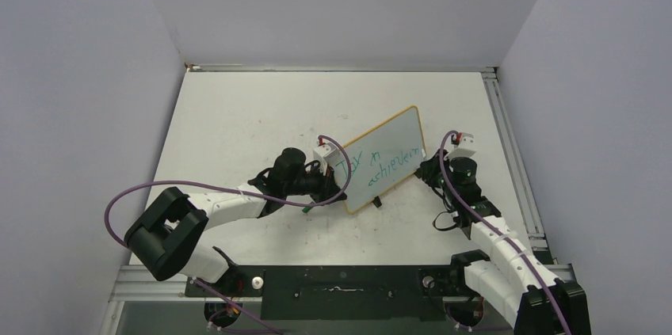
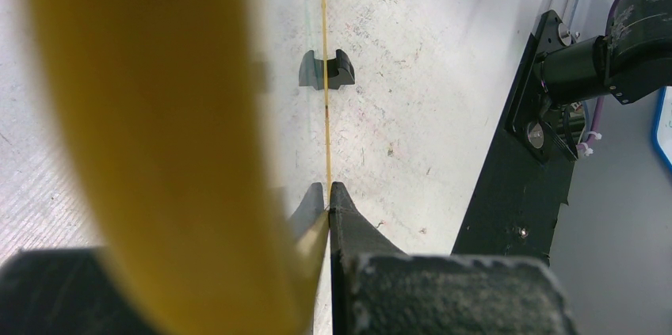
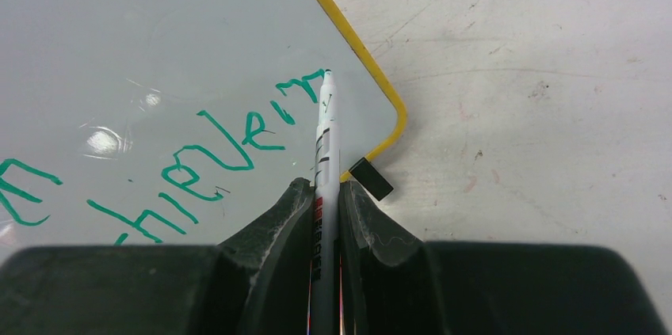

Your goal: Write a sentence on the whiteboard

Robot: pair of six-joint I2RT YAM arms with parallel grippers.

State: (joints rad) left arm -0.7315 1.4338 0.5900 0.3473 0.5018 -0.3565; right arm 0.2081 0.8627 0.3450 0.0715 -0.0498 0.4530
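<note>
The whiteboard (image 1: 388,145) stands tilted in mid-table, its yellow rim around a white face. The sentence (image 1: 379,165) runs across it in two slanted teal lines. My left gripper (image 1: 339,186) is shut on the board's left edge. In the left wrist view the rim (image 2: 324,74) shows edge-on between the closed tips of my left gripper (image 2: 327,186), with a black foot (image 2: 326,68) further along. My right gripper (image 3: 323,184) is shut on a white marker (image 3: 326,137). The marker's tip touches the whiteboard (image 3: 158,34) at the end of the sentence (image 3: 214,153), near the rounded corner.
A black mounting plate (image 1: 341,289) lies along the near edge between the arm bases. An aluminium rail (image 1: 507,137) lines the table's right side. Grey walls close in the left, back and right. Another black foot (image 3: 371,178) sits under the board's corner.
</note>
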